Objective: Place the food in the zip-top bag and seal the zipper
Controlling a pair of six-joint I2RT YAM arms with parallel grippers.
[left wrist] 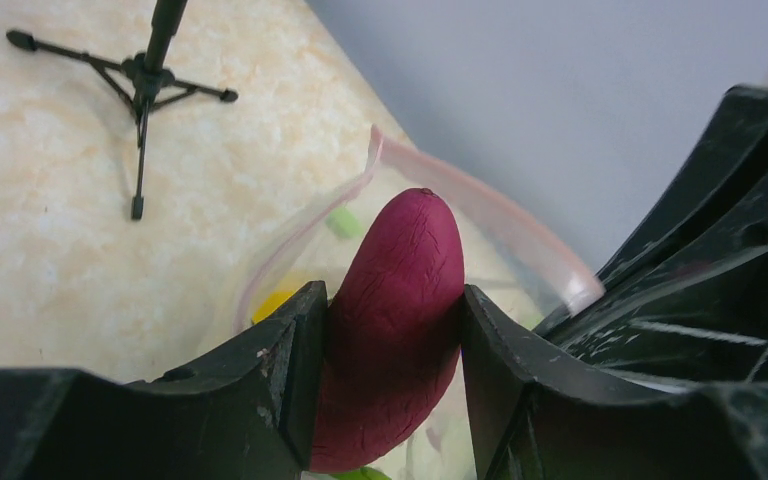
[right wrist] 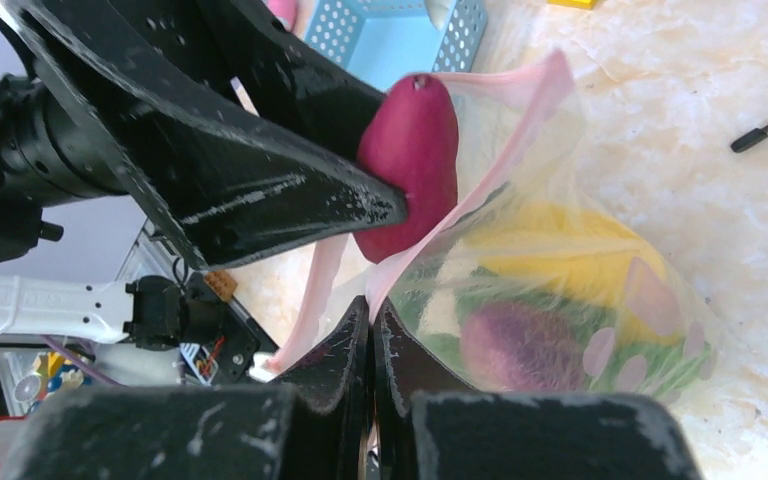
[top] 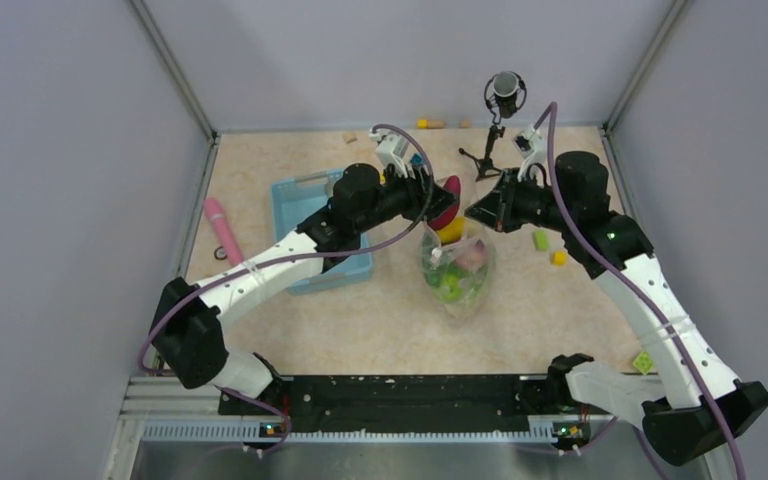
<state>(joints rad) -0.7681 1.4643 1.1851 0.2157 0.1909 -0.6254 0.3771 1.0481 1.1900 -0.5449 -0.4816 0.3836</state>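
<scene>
Red-purple piece (left wrist: 395, 330) is clamped between the fingers of the left end effector (left wrist: 390, 300). The jaws are closed on its waist and the rounded tip sticks out past the fingertips. Its long axis runs along the fingers, with the tip toward 12 o'clock in the left wrist view, aimed into the loop of the zipper (left wrist: 480, 200).

Right end effector (right wrist: 372, 315): fingers pressed together on the near lip of the zip-top bag (right wrist: 580, 300), holding the mouth lifted and open. The bag body sags on the desk (top: 380, 320).

Overhead: the bag mouth sits just at 6 o'clock of the held piece, and the right end effector is at 3 o'clock of it. Both end effectors are close together above the mouth. The left arm carries the load. Judged next move: a short push along the piece's own axis, down into the opening, then release. A blue basket (top: 310, 225) lies at 9 o'clock of the bag, apart from it.

Through the film: a yellow item (right wrist: 560, 245) and a purplish item (right wrist: 520, 345) among green. Their shapes are blurred by the crinkles and cannot be identified further.

Not resolved: whether the tip has crossed the rim. The right wrist view shows the lip passing in front of the piece's lower end, but the left fingers cover the rest. The far lip is cut off behind the left end effector.
</scene>
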